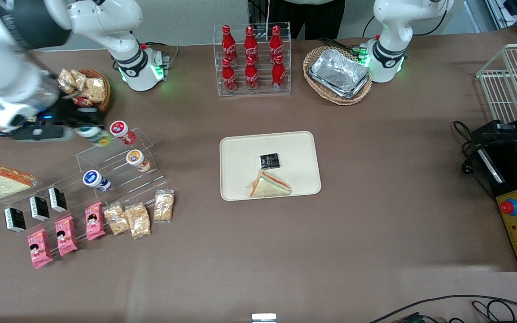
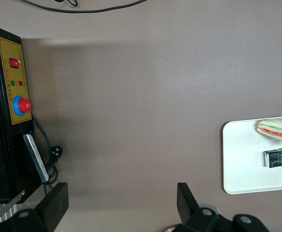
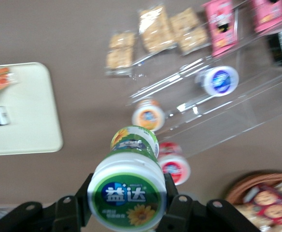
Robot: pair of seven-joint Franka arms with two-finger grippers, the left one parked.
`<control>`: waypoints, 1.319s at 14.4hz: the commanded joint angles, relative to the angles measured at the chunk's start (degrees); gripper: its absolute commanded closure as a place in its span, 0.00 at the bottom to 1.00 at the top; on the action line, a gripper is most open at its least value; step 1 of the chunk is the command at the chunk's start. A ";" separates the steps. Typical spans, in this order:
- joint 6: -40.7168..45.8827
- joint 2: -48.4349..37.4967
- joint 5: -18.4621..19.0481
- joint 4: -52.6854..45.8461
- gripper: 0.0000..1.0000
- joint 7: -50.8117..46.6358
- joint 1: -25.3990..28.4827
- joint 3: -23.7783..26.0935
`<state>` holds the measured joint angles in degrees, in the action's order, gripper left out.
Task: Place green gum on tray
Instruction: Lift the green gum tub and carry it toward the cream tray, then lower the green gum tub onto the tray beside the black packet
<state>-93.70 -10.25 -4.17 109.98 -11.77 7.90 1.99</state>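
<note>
The brown table [image 1: 375, 233] carries everything, and the beige tray [image 1: 240, 148] near its middle serves as the landmark: it already holds a wrapped sandwich [image 1: 269, 186] and a small black packet [image 1: 269, 160], with bare beige surface around them, so there looks to be room for one more item. Well away from the tray, toward the working arm's end of the table, stands a clear stepped display rack [image 1: 119, 172] with a red-lidded canister [image 1: 122, 132], an orange-lidded canister [image 1: 138, 160] and a blue-lidded canister [image 1: 95, 180] on its steps. Above that rack's upper step hangs the hand [image 3: 126, 203], its two fingers closed against the sides of the green gum [image 3: 127, 191]. The canister is held clear of the rack, lid toward the wrist camera, which suits carrying it across to the tray.
</note>
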 commanded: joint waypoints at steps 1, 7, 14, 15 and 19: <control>-0.15 7.68 -3.55 -6.34 1.00 -17.10 10.26 0.21; -17.71 19.46 -4.62 -4.44 1.00 -32.26 24.25 0.21; -39.43 27.46 -5.85 6.03 1.00 -36.40 32.96 0.21; -40.41 28.43 -5.94 6.65 1.00 -36.40 33.49 0.21; -42.25 32.04 -7.52 7.35 1.00 -36.40 35.34 0.21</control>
<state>-133.27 20.03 -9.72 116.65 -48.08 41.77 2.80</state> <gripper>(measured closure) 0.414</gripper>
